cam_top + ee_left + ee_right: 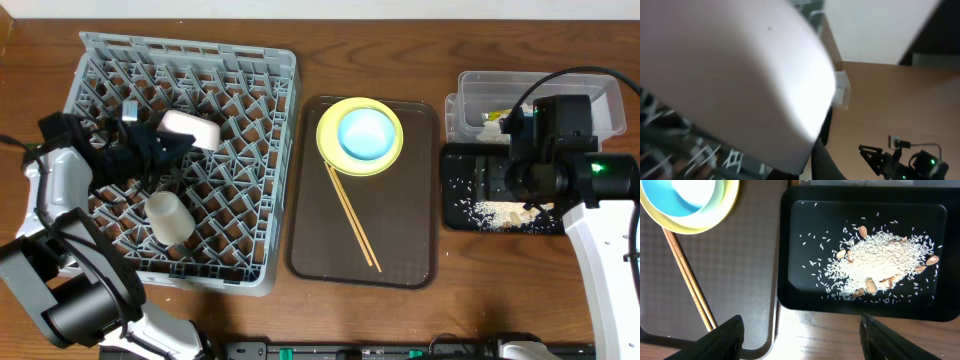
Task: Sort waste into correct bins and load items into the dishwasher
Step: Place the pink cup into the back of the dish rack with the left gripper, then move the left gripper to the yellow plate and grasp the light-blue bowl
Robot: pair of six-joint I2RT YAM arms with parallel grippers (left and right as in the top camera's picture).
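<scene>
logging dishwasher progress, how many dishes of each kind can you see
bowls: 2, pale pink bowl and light blue bowl
plates: 1, yellow plate
cups: 1, white cup
chopsticks: 2
total: 6

There is one grey dish rack (pixel 285 120), one brown serving tray (pixel 400 235), one yellow plate (pixel 330 152), one pale pink bowl (pixel 190 128), one light blue bowl (pixel 365 133), one white cup (pixel 168 217), two chopsticks (pixel 352 215), one clear tub (pixel 600 95) and one black tray (pixel 460 192).
</scene>
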